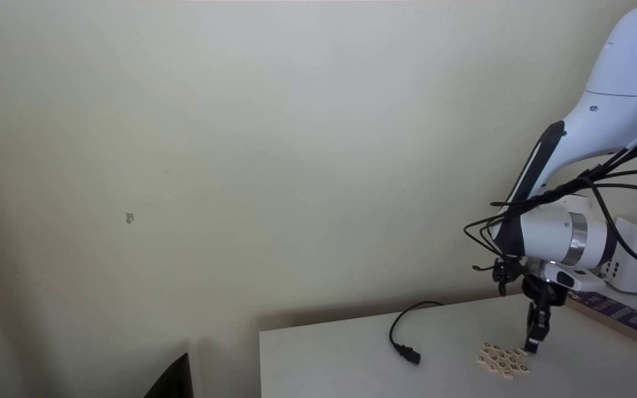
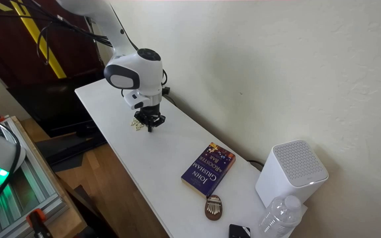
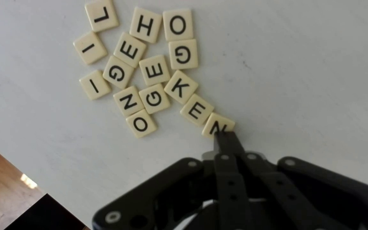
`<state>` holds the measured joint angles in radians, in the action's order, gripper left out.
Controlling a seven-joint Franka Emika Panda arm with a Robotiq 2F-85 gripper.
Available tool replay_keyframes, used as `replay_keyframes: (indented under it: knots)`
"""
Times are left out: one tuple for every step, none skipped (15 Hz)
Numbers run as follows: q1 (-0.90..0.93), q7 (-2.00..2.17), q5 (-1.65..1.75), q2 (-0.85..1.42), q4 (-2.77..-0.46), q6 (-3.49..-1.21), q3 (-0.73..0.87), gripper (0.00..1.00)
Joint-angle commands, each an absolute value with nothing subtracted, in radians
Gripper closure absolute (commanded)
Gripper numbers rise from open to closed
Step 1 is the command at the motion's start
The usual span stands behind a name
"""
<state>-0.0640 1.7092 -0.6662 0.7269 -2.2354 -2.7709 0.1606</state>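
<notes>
Pincer (image 3: 226, 136), pressed together and empty, overlaps the lower edge of the N tile (image 3: 215, 123) in wrist view, contact undetermined.

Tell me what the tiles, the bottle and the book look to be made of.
Tiles: likely plastic, smooth with a soft sheen; the corners look rounded and the cream color even, though painted wood isn't ruled out.
Bottle: probably plastic, clear and glossy, judging by its see-through walls and bright highlights.
Book: paper, with tan page edges showing; cover finish hard to tell.
</notes>
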Motion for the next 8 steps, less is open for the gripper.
replay_keyframes:
  knots:
    - [-0.071,1.77,-0.677,0.773,-2.209,-2.766,0.15,1.0]
    - [-0.07,1.778,-0.677,0.772,-2.21,-2.772,0.152,1.0]
    - [-0.075,1.777,-0.679,0.765,-2.214,-2.778,0.149,1.0]
    - [-0.077,1.774,-0.678,0.758,-2.22,-2.781,0.147,1.0]
    - [-0.081,1.764,-0.679,0.745,-2.229,-2.787,0.143,1.0]
    - [-0.081,1.757,-0.679,0.733,-2.24,-2.796,0.143,1.0]
    - [-0.078,1.753,-0.677,0.72,-2.253,-2.809,0.145,1.0]
    - [-0.079,1.745,-0.679,0.704,-2.268,-2.82,0.144,1.0]
